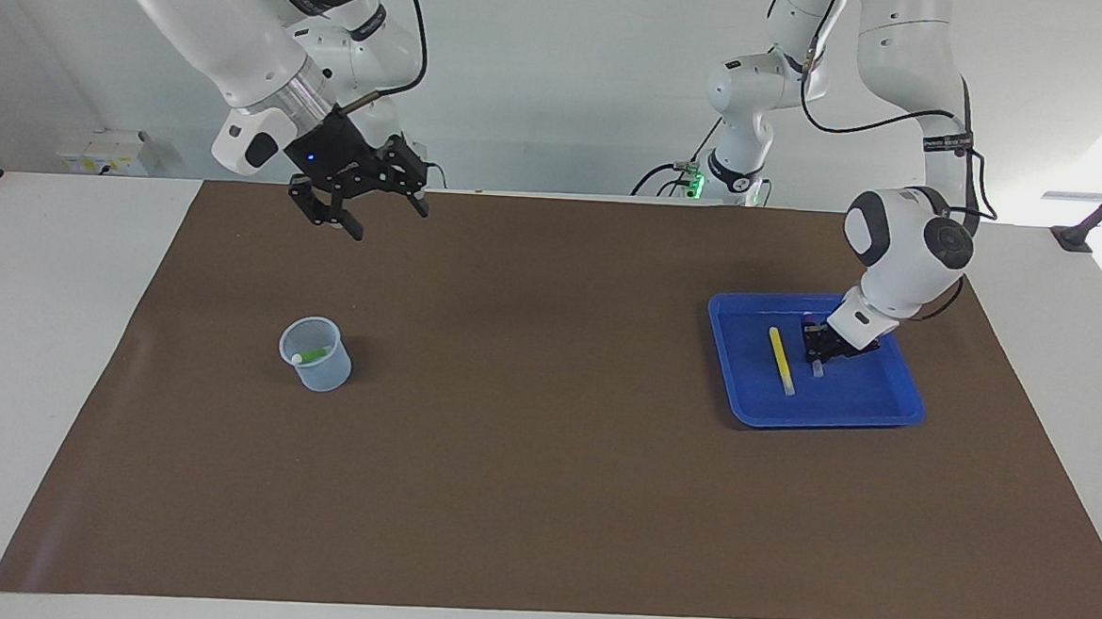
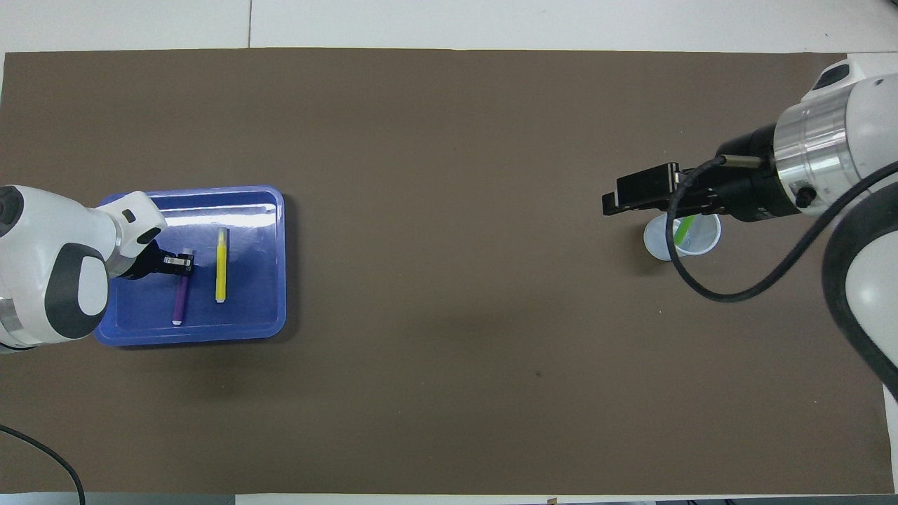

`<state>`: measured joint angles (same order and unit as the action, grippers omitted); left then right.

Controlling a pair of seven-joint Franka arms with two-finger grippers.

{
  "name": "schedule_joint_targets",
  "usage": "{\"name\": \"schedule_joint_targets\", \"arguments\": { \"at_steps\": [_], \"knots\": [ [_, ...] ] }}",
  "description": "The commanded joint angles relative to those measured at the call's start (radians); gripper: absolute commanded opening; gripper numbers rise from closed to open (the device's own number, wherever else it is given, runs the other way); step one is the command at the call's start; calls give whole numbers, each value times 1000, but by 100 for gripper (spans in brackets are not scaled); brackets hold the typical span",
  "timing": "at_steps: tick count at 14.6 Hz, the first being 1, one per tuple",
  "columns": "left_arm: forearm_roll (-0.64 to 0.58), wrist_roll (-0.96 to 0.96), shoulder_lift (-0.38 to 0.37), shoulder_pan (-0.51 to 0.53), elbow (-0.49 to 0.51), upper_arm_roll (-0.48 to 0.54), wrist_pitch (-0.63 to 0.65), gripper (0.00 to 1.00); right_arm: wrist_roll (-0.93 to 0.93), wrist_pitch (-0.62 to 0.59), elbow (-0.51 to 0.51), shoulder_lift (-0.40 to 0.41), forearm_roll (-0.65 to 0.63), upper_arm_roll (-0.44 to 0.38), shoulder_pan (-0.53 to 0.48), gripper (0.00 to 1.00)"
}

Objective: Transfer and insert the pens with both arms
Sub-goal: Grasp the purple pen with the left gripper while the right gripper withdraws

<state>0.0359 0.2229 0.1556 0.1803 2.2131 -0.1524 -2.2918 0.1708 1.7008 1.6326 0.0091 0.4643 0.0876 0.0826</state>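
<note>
Purple pen [image 2: 180, 303] in blue tray [image 2: 273, 263], left hand [image 1: 821, 347] clamped on its end. Yellow pen [image 1: 780, 359] lies beside it. Green pen [image 1: 311, 353] inside clear cup [image 1: 316, 354]. Right hand [image 1: 360, 207] raised over brown mat [image 1: 543, 460] on bench, fingers apart, empty.

no legible text, labels or signs

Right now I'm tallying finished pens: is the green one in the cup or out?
In. The green pen leans inside the clear cup; the open right gripper holds nothing.
</note>
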Motion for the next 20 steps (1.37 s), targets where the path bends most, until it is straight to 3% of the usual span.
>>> {"name": "schedule_joint_targets", "arguments": {
  "at_steps": [1,5,10,12,15,20],
  "knots": [
    [-19,9,-5,18,16,-3,-21,0,154,100,82,-43,50,4,58,100],
    [-19,-8,-4,30,-28,-4,41,0,297,207,156,-75,94,4,137,100],
    [-2,-215,-4,7,-234,-12,335,0,331,286,211,-96,99,6,175,100],
    [74,-322,-7,-19,-335,-12,476,0,329,322,240,-107,134,6,186,100],
    [201,-631,-8,-68,-469,-15,664,0,328,333,248,-112,148,4,184,92],
    [491,-1190,-56,-137,-463,-47,646,0,331,335,248,-112,155,4,186,93]
  ]
}}
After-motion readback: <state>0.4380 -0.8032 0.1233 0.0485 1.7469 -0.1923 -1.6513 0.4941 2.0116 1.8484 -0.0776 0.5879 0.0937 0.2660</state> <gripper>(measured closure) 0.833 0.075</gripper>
